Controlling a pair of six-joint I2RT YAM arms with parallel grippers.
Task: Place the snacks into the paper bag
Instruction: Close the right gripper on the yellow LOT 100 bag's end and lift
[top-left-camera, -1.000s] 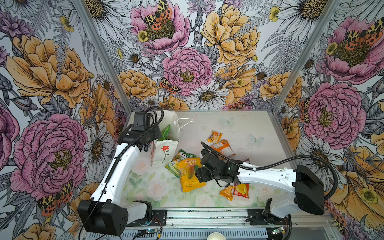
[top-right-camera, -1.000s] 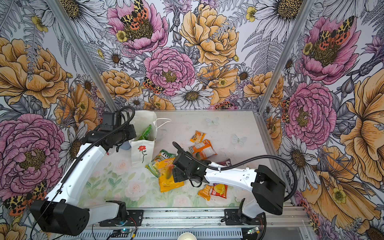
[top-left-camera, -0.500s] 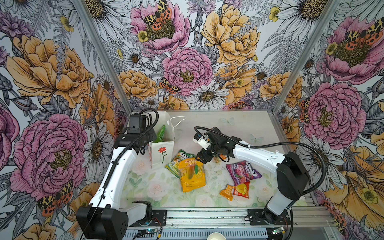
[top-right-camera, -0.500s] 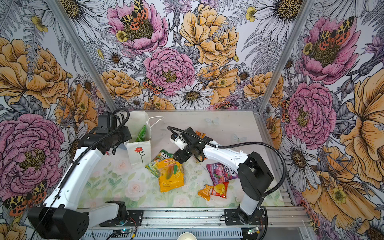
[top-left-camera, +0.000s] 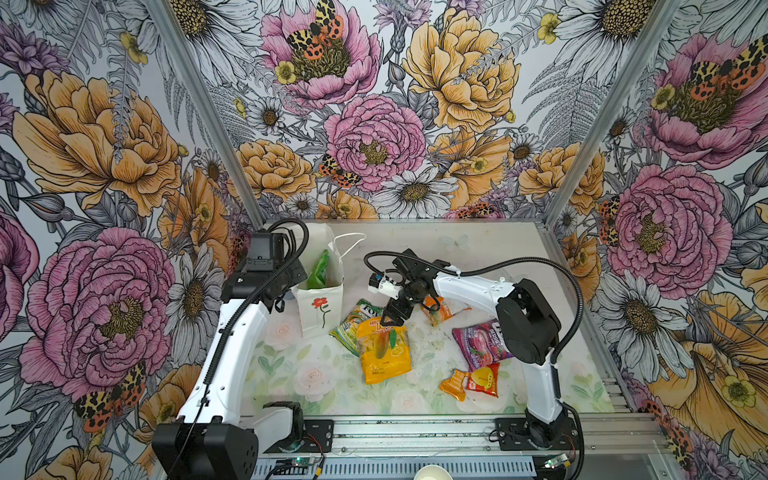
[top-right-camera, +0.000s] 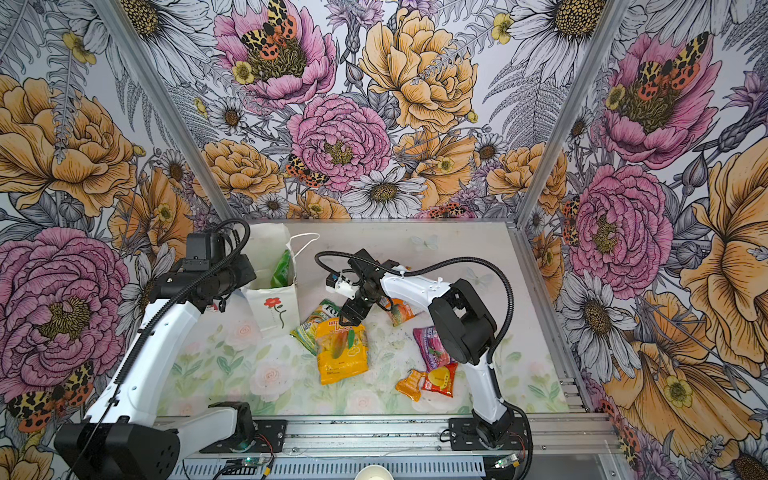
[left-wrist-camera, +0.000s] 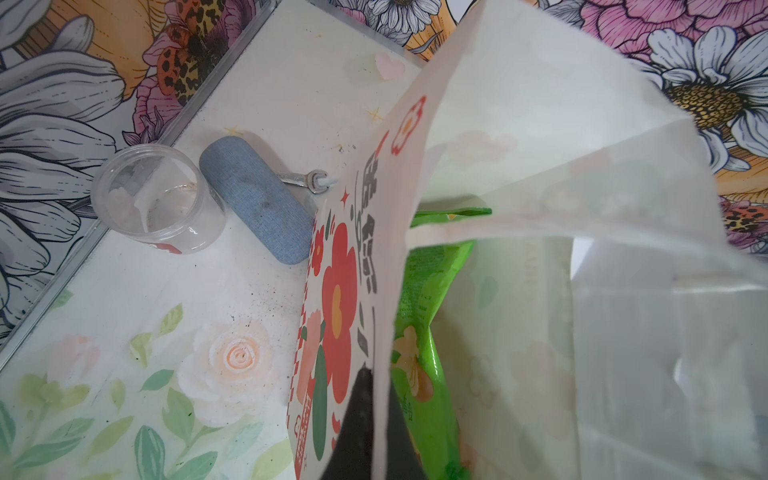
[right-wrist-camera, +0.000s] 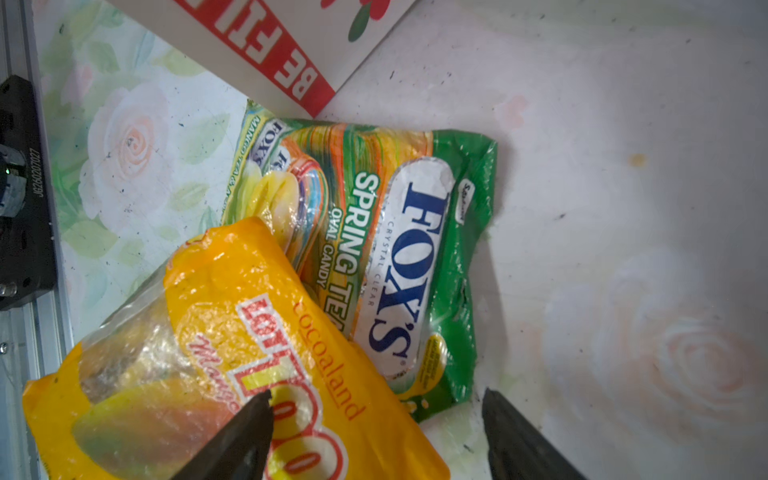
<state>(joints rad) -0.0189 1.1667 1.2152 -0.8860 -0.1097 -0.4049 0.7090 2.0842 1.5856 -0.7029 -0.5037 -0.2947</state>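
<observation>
The white paper bag (top-left-camera: 322, 305) with a red flower stands upright at the left, and a green packet (top-left-camera: 320, 269) sticks out of its mouth. My left gripper (left-wrist-camera: 380, 436) is shut on the bag's side wall at the rim, one finger outside and one inside next to the green packet (left-wrist-camera: 419, 332). My right gripper (right-wrist-camera: 376, 397) hangs open just above the top edge of the yellow packet (top-left-camera: 383, 351), which lies partly on the green-yellow packet (right-wrist-camera: 386, 232). A purple packet (top-left-camera: 478, 343), small orange and red packets (top-left-camera: 471, 380) and an orange packet (top-left-camera: 437, 311) lie to the right.
Left of the bag by the left wall sit a clear plastic cup (left-wrist-camera: 153, 199), a blue-grey case (left-wrist-camera: 257, 199) and a small wrench (left-wrist-camera: 309, 180). The right arm's elbow (top-left-camera: 525, 320) hangs over the purple packet. A metal rail (top-left-camera: 415, 432) runs along the front edge.
The right arm has swung sideways and its gripper has dropped a little, uncovering the purple packet, and its open gripper now sits over the yellow packet's top edge. The left gripper and the bag's top moved a little to the left.
</observation>
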